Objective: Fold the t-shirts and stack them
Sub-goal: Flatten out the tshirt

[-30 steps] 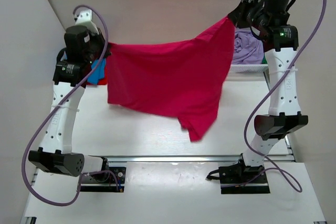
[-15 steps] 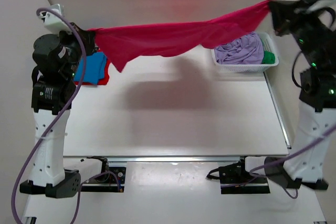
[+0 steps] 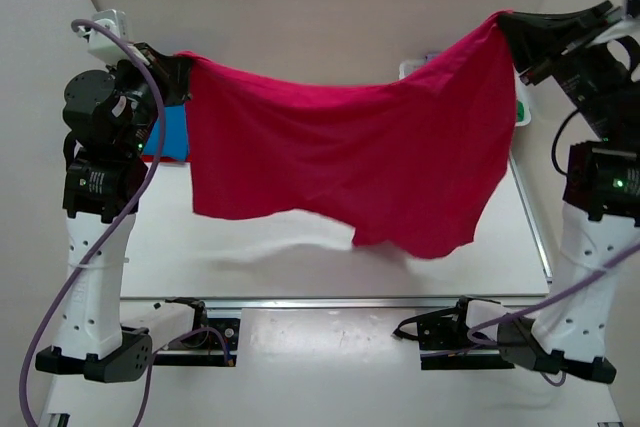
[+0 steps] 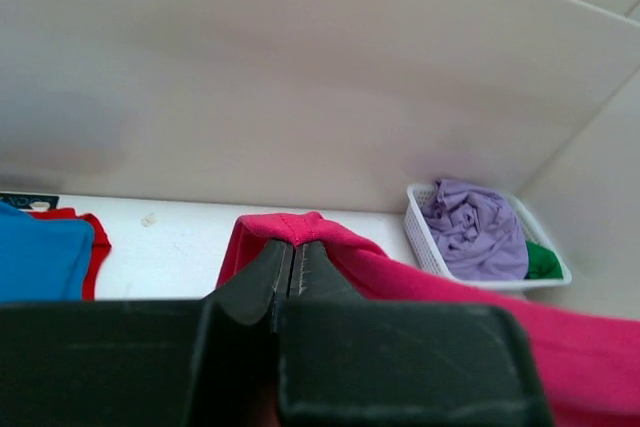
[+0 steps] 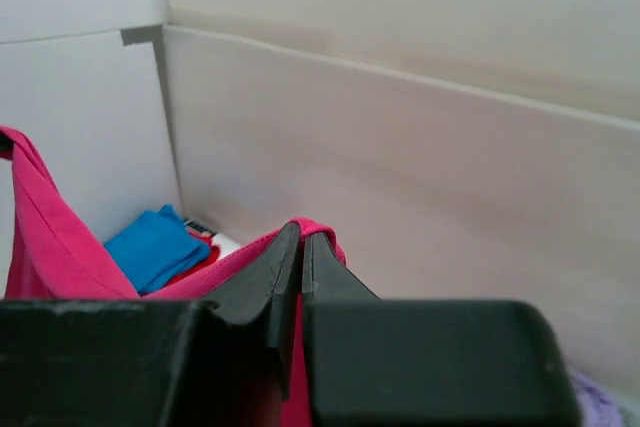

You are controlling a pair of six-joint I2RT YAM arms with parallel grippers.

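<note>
Change since half a second ago: the crimson-pink t-shirt (image 3: 350,167), then a taut narrow band, now hangs open as a broad sheet. Its top edge sags between the arms and its lower edge droops over the table (image 3: 250,267); whether it touches cannot be told.

Left gripper (image 3: 178,72): jaws pressed together on one upper corner of the cloth.

Right gripper (image 3: 512,29): likewise pinching the opposite corner.

Handling, judged: light, limp cloth, not fragile. It drapes and swings freely and is liable to slide out of a thin pinch. Best held at corners or seams, where the fabric doubles.

Elsewhere: blue t-shirt (image 4: 40,257) lying on the red t-shirt (image 4: 95,237), far left; lavender t-shirt (image 4: 478,227) and green t-shirt (image 4: 542,262) in the white basket (image 4: 418,232).
</note>
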